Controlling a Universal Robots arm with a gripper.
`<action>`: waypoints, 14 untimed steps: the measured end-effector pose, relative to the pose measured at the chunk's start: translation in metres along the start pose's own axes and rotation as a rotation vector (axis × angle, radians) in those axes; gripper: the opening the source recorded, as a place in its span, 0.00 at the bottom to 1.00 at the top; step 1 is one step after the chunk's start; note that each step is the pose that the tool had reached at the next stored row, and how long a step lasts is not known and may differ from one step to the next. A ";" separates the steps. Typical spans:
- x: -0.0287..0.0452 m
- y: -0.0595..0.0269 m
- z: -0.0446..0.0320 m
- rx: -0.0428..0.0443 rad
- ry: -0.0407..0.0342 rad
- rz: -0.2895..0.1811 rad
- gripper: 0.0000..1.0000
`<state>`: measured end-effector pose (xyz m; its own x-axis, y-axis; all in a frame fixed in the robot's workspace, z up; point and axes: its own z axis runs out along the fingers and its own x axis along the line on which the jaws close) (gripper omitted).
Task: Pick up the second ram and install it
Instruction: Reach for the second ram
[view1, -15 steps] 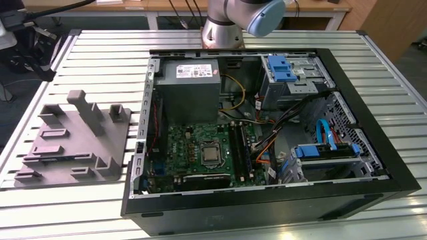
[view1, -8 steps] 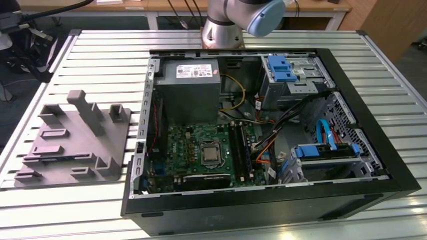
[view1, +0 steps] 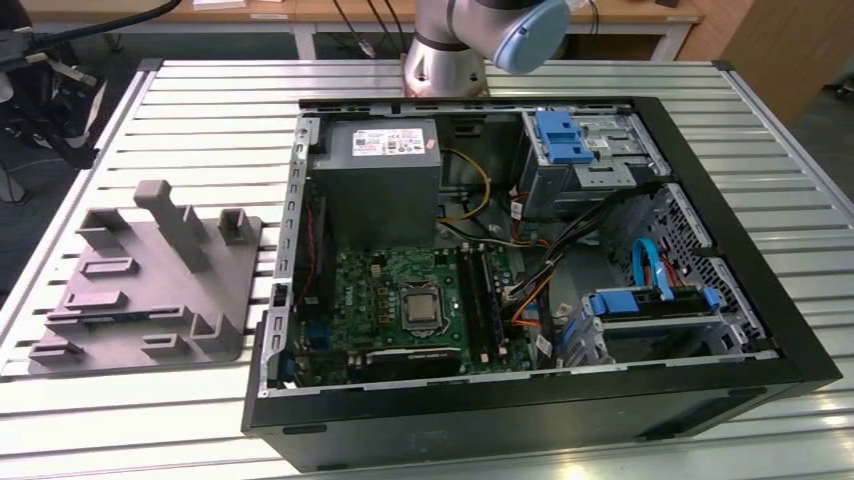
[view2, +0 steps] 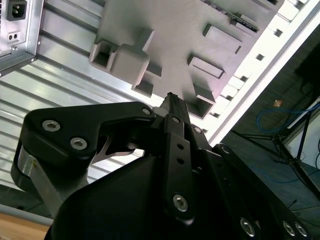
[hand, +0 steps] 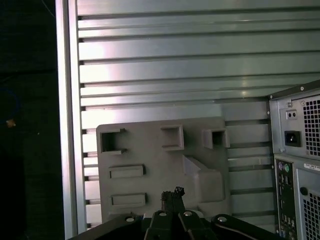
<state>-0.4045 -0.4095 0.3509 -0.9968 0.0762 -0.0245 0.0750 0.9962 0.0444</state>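
The second ram (view1: 115, 316) is a thin dark strip lying in a slot near the front of the grey plastic fixture (view1: 147, 290), on the exterior view's left. In the second wrist view the second ram (view2: 239, 19) shows as a dark strip at the fixture's (view2: 175, 35) far edge. My gripper (hand: 172, 192) hangs well above the fixture (hand: 160, 165), over its big central block. Its fingertips (view2: 172, 98) are pressed together, shut, with nothing between them. The green motherboard (view1: 400, 295) lies inside the open computer case (view1: 534, 250), with its ram slots (view1: 483, 300) beside the silver chip.
The case stands to the right of the fixture on a slatted metal table (view1: 200, 120). The fixture carries several upright blocks (view1: 160, 215). Power supply (view1: 380, 170), blue drive brackets (view1: 561, 135) and cables crowd the case. The table's edge (hand: 67, 120) drops to dark floor.
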 end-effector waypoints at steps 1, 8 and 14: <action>0.0011 -0.0007 0.0005 0.0000 0.0000 0.000 0.10; 0.0061 -0.0074 0.0054 0.0000 0.0000 0.000 0.10; 0.0093 -0.0142 0.0108 0.0000 0.0001 0.000 0.10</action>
<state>-0.4145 -0.4224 0.3393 -0.9968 0.0762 -0.0244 0.0750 0.9962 0.0444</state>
